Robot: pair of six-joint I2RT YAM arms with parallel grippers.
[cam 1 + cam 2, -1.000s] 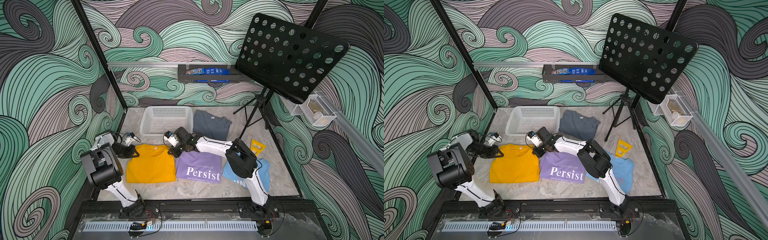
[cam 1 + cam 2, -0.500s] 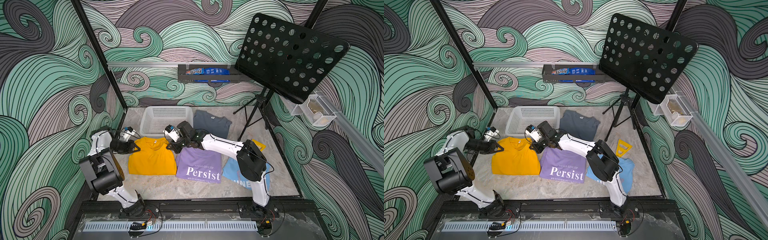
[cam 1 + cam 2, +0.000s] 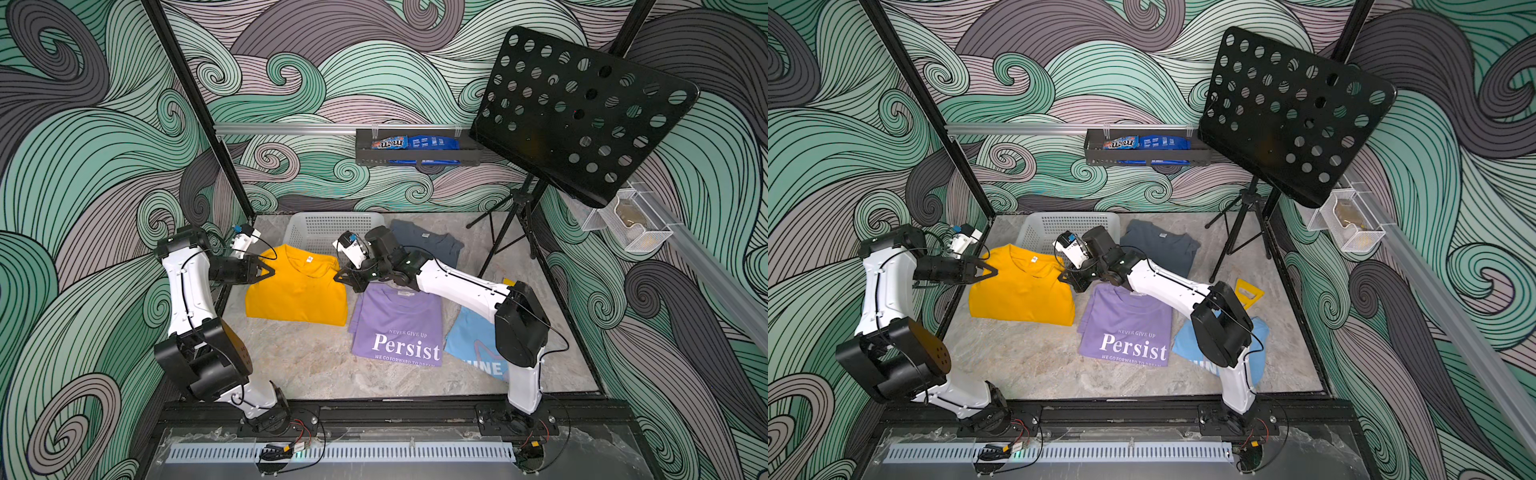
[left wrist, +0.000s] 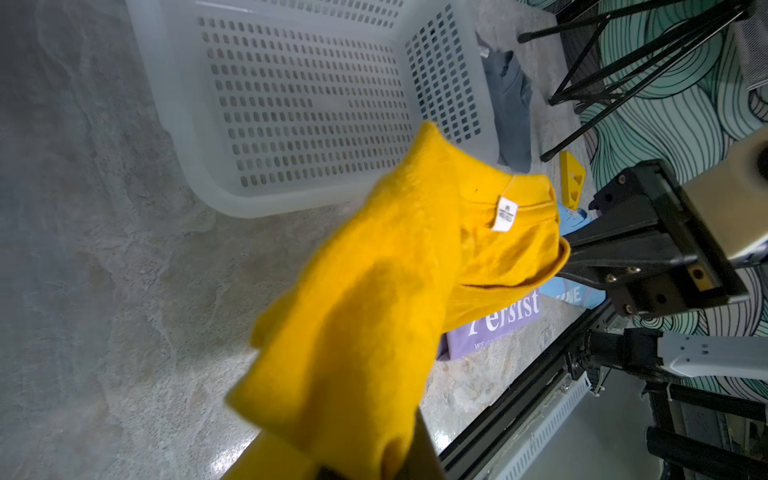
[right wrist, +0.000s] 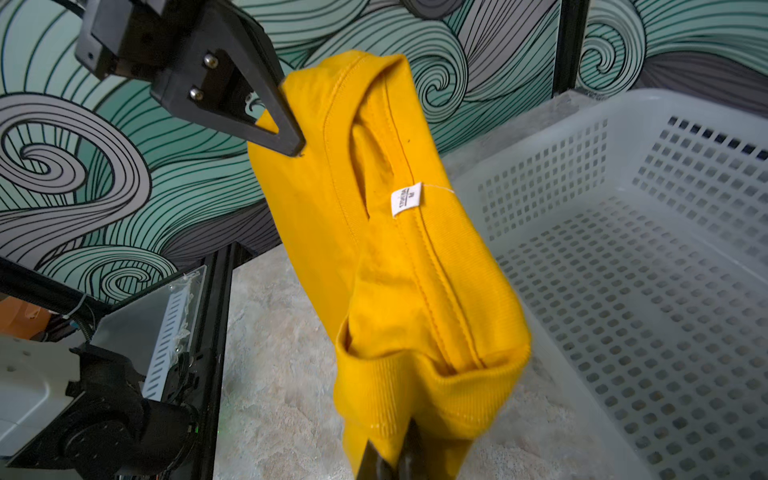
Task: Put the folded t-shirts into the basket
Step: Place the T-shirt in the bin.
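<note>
Left wrist: mustard tee [image 4: 374, 299], edge beside rim of basket [image 4: 178, 116].

Basket [image 3: 328, 230] at the back of the table [image 3: 307, 370], left of centre; directly in front of the basket, a raised tee [image 3: 297, 291], far edge close to the basket's front rim, pinched by the left gripper [image 3: 269, 272] at the left corner and the right gripper [image 3: 338, 278] at the right corner; just right of the basket, flat on the table, a second tee [image 3: 428, 245]; in front and to the right of the basket, the Persist tee [image 3: 397, 324]; further right still, a fourth tee [image 3: 469, 345]; well right of the basket, a music stand [image 3: 582, 112]; behind and above the basket, on the wall, a shelf [image 3: 415, 156]
</note>
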